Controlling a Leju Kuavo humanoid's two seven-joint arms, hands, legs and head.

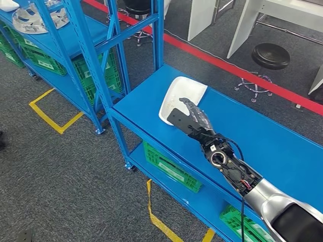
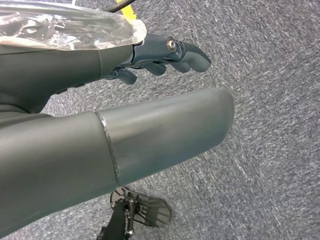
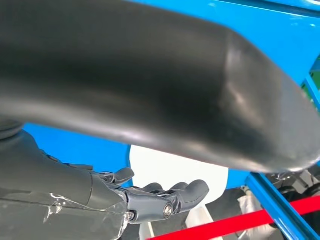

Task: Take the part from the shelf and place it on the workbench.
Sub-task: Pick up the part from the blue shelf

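You see the white part [image 1: 182, 97] lying flat on the blue shelf [image 1: 266, 146], near its far left corner, so the part is still to be taken. The right hand [image 1: 192, 117] reaches out over the part's near edge; its fingers [image 3: 177, 192] are stretched out side by side above the white surface, and you can't tell whether they touch it. Judge it as an approach before the grasp: nothing is pinched, and the part rests on the shelf by its own weight.

Your left hand [image 2: 166, 52] hangs by the robot's side over grey carpet, fingers loosely extended and holding nothing, kept out of the way since one hand is enough here.

The shelf top is smooth painted metal, so the part could slide if nudged as you reach for it. Green crates [image 1: 171, 169] sit on its lower level. To the far left stands a second blue shelf [image 1: 76, 40] with another shiny part [image 1: 36, 17] on it. Yellow tape [image 1: 53, 118] marks the carpet, a red line [image 1: 236, 68] runs behind the near shelf, and a black stool [image 1: 269, 58] stands beyond it.
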